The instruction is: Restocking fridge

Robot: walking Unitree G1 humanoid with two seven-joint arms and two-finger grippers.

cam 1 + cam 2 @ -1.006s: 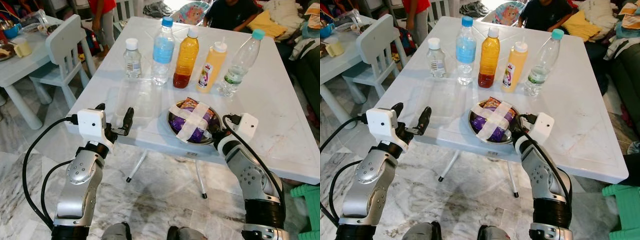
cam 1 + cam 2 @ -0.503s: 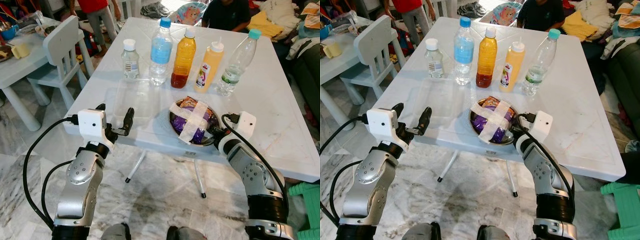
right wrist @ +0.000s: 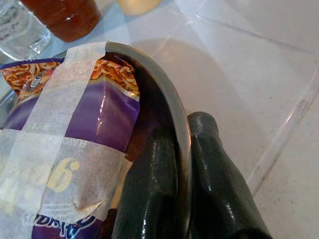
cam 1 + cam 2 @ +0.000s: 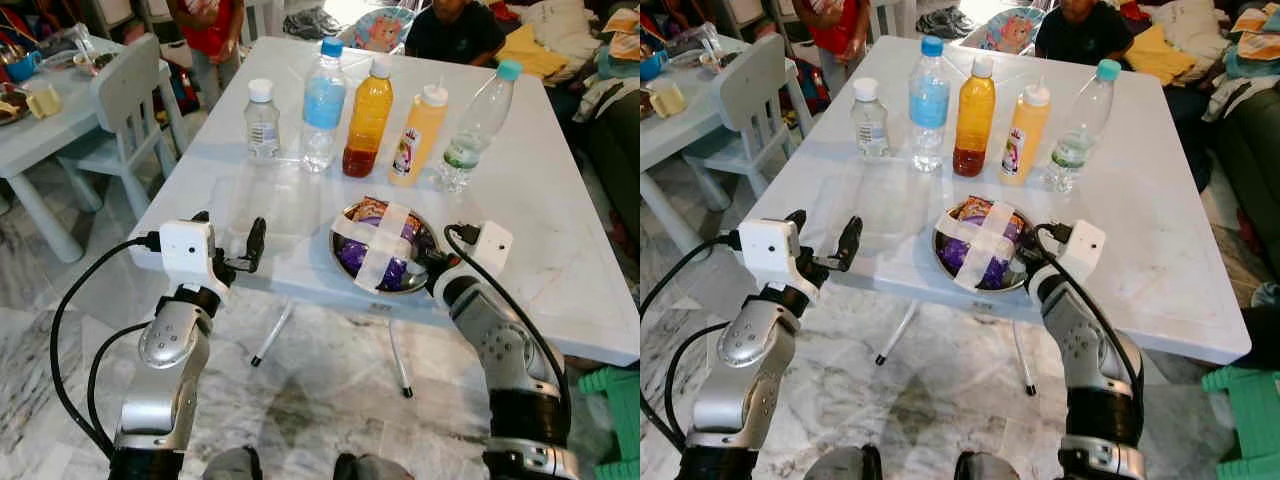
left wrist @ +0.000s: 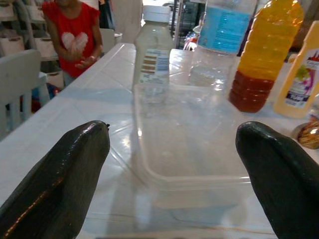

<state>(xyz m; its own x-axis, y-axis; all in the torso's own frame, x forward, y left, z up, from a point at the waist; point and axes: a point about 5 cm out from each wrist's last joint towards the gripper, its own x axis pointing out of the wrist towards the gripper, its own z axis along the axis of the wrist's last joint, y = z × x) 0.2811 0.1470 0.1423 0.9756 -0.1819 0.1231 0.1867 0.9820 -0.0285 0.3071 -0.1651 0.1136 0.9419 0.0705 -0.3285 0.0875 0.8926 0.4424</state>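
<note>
A steel bowl (image 4: 400, 288) holding a purple noodle packet (image 4: 362, 255) taped down with crossed white strips sits near the table's front edge. My right gripper (image 3: 182, 127) is shut on the bowl's rim (image 3: 154, 69), one finger inside and one outside. My left gripper (image 4: 230, 225) hovers open at the front edge, facing an empty clear plastic container (image 5: 192, 144). Behind stand a small clear bottle (image 4: 262, 120), a blue-labelled water bottle (image 4: 323, 105), an orange juice bottle (image 4: 367, 118), a yellow squeeze bottle (image 4: 418, 125) and a teal-capped bottle (image 4: 470, 125).
A white child's chair (image 4: 125, 90) and a second white table (image 4: 40, 125) stand to the left. A person in red (image 4: 205, 25) and a seated person in black (image 4: 455, 25) are at the far end. A green stool (image 4: 610, 400) is at the lower right.
The bowl has shifted and turned slightly in my right gripper's hold. The person in red is still at the far end. My left gripper is unchanged.
</note>
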